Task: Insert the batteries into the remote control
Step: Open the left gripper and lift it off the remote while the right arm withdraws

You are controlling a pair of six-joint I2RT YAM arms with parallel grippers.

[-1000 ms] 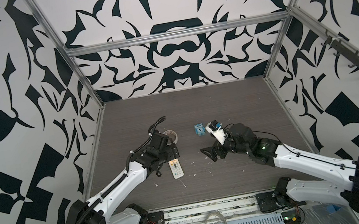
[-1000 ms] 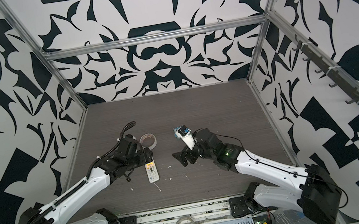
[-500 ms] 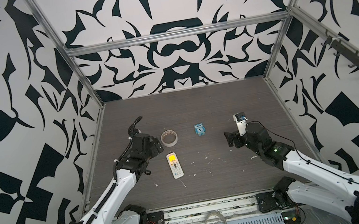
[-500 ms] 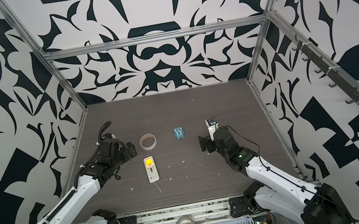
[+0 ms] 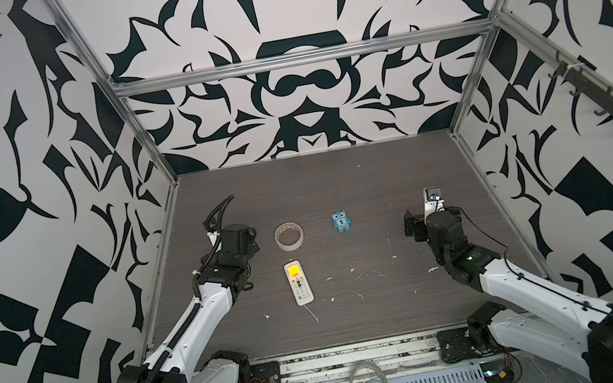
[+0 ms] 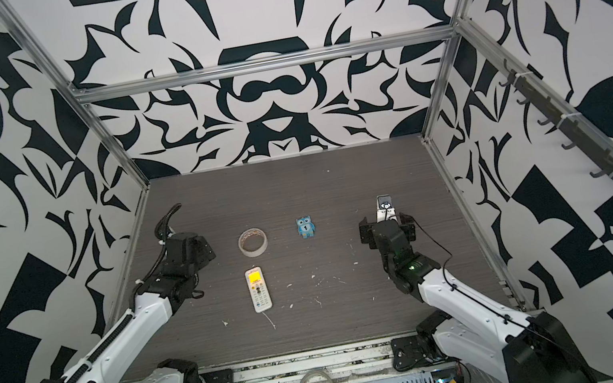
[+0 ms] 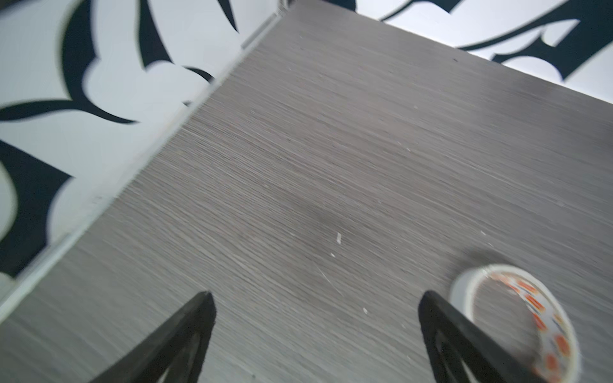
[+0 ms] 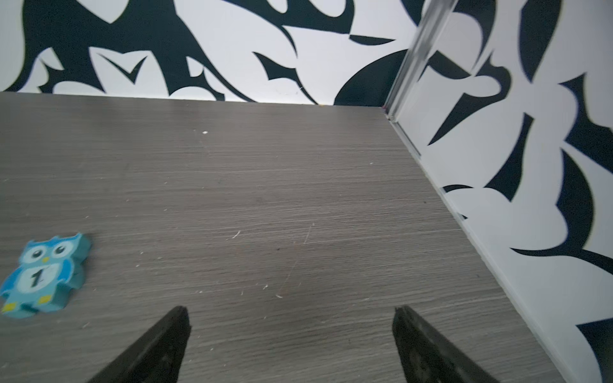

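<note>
The remote control [image 5: 298,282] [image 6: 258,289] lies face up on the dark table, its yellow display toward the back, and nothing touches it. The batteries do not show in any view. My left gripper [image 7: 316,298] hangs open and empty above bare table, to the left of the remote and behind it [image 5: 240,240]. My right gripper [image 8: 290,310] is also open and empty, far to the right near the side wall [image 6: 385,226]. Both point toward the back wall.
A tape roll [image 5: 290,236] [image 7: 517,318] lies just behind the remote, close to my left gripper's right fingertip [image 7: 431,301]. A blue owl figure [image 5: 340,221] [image 8: 43,275] stands right of the roll. Small white scraps dot the table. Patterned walls enclose three sides.
Both arms have drawn back from the middle to their own sides. The left gripper has left the remote, which now lies uncovered. The right gripper has swung right, away from the owl.
</note>
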